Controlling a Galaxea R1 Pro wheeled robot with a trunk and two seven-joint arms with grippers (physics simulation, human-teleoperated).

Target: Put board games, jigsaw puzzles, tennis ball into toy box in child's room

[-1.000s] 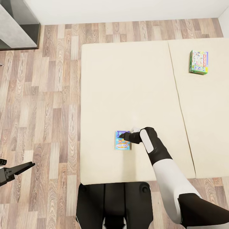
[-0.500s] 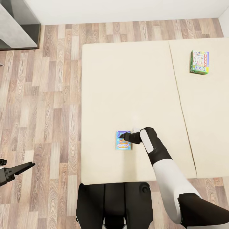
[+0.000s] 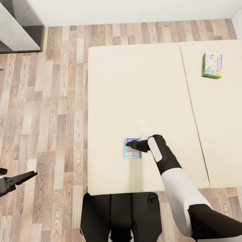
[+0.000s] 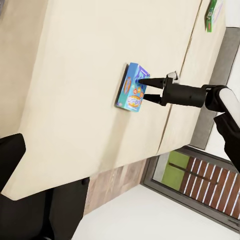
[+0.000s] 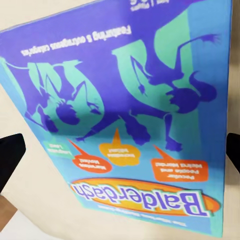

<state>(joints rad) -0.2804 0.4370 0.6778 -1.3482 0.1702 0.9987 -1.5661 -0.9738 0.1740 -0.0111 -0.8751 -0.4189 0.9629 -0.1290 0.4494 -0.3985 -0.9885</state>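
step: grasp blue game box (image 3: 131, 152) on bed (image 3: 134, 84) | right claw (image 3: 129, 145) spread wide, straddling box, empty | advice: centre fingers on box edges, then close squarely

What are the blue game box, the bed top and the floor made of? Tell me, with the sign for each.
Blue game box: likely printed cardboard, slightly glossy; flat faces, sharp edges and the printed "Balderdash" cover suggest it.
Bed top: plain matte beige, probably fabric or foam; it shows no weave, so this is uncertain.
Floor: wood planks or wood-look laminate; staggered boards with visible grain.
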